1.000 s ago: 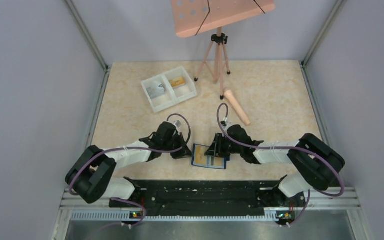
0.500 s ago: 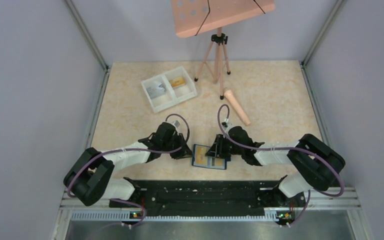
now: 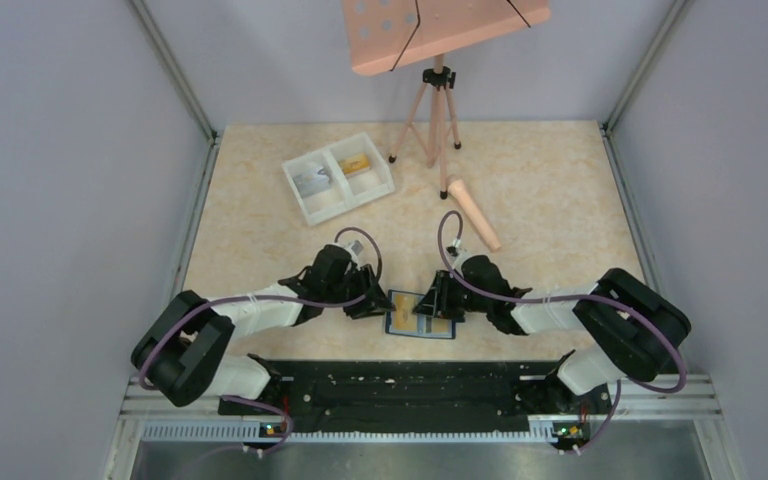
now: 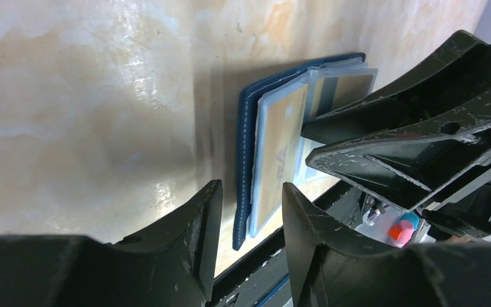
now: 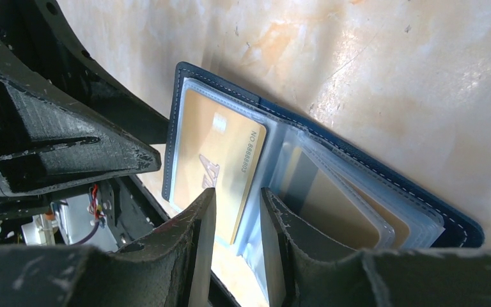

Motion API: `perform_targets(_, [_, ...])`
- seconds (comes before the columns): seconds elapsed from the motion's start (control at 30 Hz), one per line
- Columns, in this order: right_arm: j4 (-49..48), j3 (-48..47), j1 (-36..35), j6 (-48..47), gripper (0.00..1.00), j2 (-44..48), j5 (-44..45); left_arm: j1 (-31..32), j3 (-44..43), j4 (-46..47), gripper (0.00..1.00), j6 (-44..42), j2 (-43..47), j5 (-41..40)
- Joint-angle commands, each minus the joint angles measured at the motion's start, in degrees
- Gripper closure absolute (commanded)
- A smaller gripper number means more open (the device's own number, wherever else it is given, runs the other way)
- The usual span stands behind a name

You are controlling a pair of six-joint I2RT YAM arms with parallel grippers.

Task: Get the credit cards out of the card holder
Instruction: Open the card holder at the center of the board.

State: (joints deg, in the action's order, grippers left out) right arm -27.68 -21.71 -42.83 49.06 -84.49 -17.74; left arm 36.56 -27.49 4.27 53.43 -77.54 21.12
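Arms are both crowded in on the wallet [image 3: 418, 318], which lies open on the table [image 3: 560, 200] near the front edge, right between them. Compared to a second ago, the left gripper [image 3: 380, 303] has slid in a bit, so it's now right up against the wallet's left edge. The wallet itself looks like it's barely budged.

From the left wrist cam, the left gripper [image 4: 249, 192] has its fingers a small way apart with nothing between them, lined up on the wallet's [image 4: 246, 166] stitched edge.

The right gripper [image 3: 428, 303] sits over the middle of the wallet, pretty much where it was. Its own cam shows the right gripper [image 5: 236, 195] only narrowly open, poised over the bottom end of a yellow card [image 5: 220, 160] still tucked in a clear sleeve of the wallet [image 5: 371, 173]. Can't tell if the fingers actually touch it.

Further back, the white tray [image 3: 352, 206] has a grey card [image 3: 312, 181] in one compartment and an orange card [image 3: 357, 163] in the other, same as before.
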Motion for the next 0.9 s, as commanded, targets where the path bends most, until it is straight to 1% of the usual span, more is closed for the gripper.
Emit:
perform_targets(0.0, [-0.7, 1.2, 0.7, -1.2, 0.68, 0.3, 0.2, 0.2, 0.7, 6.7, 0.55, -0.6, -0.6, 2.6])
perform_targets(0.37, [-1.4, 1.4, 0.8, -0.7, 0.68, 1.1, -0.3, 0.3, 1.7, 9.4, 0.56, -1.0, -2.5, 3.8])
perform_targets(0.5, [-1.6, 1.4, 0.8, -0.7, 0.68, 1.3, -0.4, 0.3, 1.9, 10.8, 0.58, -0.6, -2.8, 4.7])
perform_targets(0.73, [-2.1, 1.3, 0.8, -0.5, 0.67, 1.4, -0.9, 0.3, 2.3, 15.2, 0.62, 0.5, -5.0, 9.0])
perform_targets(0.8, [-2.2, 1.4, 0.8, -0.4, 0.67, 1.7, -1.0, 0.3, 2.3, 15.2, 0.66, 0.6, -4.9, 9.2])
perform_targets(0.87, [-2.5, 1.5, 0.8, -0.4, 0.67, 2.2, -1.1, 0.3, 2.5, 15.3, 0.80, 0.6, -4.7, 9.1])
